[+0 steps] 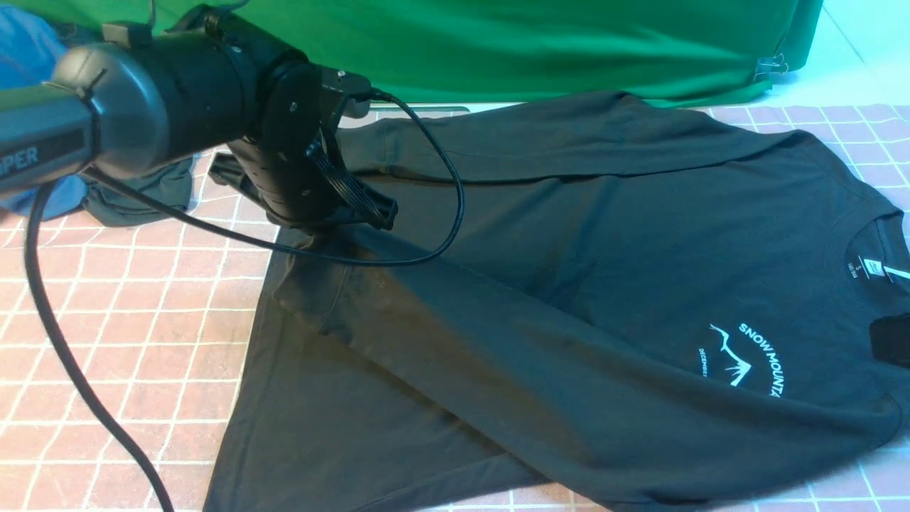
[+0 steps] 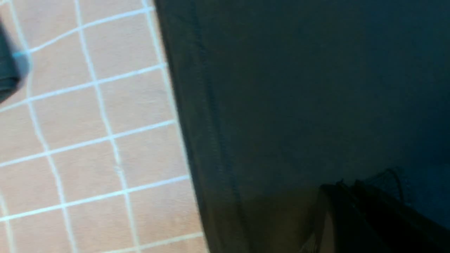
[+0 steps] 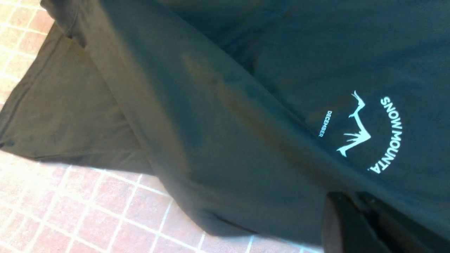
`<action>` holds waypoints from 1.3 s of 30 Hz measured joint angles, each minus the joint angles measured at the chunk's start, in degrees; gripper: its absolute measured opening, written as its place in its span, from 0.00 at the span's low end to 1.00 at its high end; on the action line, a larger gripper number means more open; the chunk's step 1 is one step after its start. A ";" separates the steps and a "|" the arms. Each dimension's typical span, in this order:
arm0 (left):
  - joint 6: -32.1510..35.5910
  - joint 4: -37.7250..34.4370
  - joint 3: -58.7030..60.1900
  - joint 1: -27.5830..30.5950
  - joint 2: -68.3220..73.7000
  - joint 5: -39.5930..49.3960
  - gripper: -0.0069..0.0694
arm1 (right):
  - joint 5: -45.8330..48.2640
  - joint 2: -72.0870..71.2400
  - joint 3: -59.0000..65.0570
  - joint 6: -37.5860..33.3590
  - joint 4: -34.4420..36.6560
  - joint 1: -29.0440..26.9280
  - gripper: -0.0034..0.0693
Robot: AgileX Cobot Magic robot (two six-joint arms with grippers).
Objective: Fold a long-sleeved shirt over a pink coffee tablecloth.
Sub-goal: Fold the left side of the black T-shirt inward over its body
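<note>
The long-sleeved shirt lies spread on the pink coffee tablecloth, collar to the right. One sleeve lies diagonally across its body, and the white peak print faces up. My left gripper hovers just over the shirt's hem end with its fingers together and a fold of cloth lifted between them. In the left wrist view the gripper is over dark shirt fabric beside the tablecloth. Only the tip of my right gripper shows, below the collar. In the right wrist view it is shut above the shirt, near the print.
A bright green cloth hangs along the back. A smaller dark garment is bunched with blue cloth at the far left. The left arm's black cable loops low over the shirt.
</note>
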 joint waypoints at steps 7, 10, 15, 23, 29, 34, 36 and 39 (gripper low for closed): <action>-3.63 5.45 -0.07 0.00 0.71 -1.23 0.13 | -0.20 0.00 0.00 0.00 0.00 0.00 0.13; -3.44 5.56 -0.07 0.00 1.80 -5.05 0.13 | -0.25 0.00 0.00 0.00 0.00 0.00 0.13; -3.26 6.73 -0.07 0.00 3.23 -7.53 0.13 | -0.38 0.00 0.00 0.00 0.00 0.00 0.14; -3.26 10.72 -0.07 0.00 5.50 -7.20 0.13 | -0.42 0.00 0.00 0.00 0.00 0.00 0.14; -3.32 14.22 -0.07 0.00 6.17 -9.06 0.19 | -0.44 0.00 0.00 0.00 0.00 0.00 0.14; -3.36 16.05 -0.07 0.00 6.17 -9.87 0.34 | -0.44 0.00 0.00 0.00 0.00 0.00 0.14; -4.72 17.84 -0.07 0.00 6.17 -9.87 0.43 | -0.44 0.00 0.00 0.00 0.00 0.00 0.14; -11.52 21.20 -0.96 0.00 6.17 -8.56 0.49 | -0.44 0.00 0.00 0.00 0.00 0.00 0.14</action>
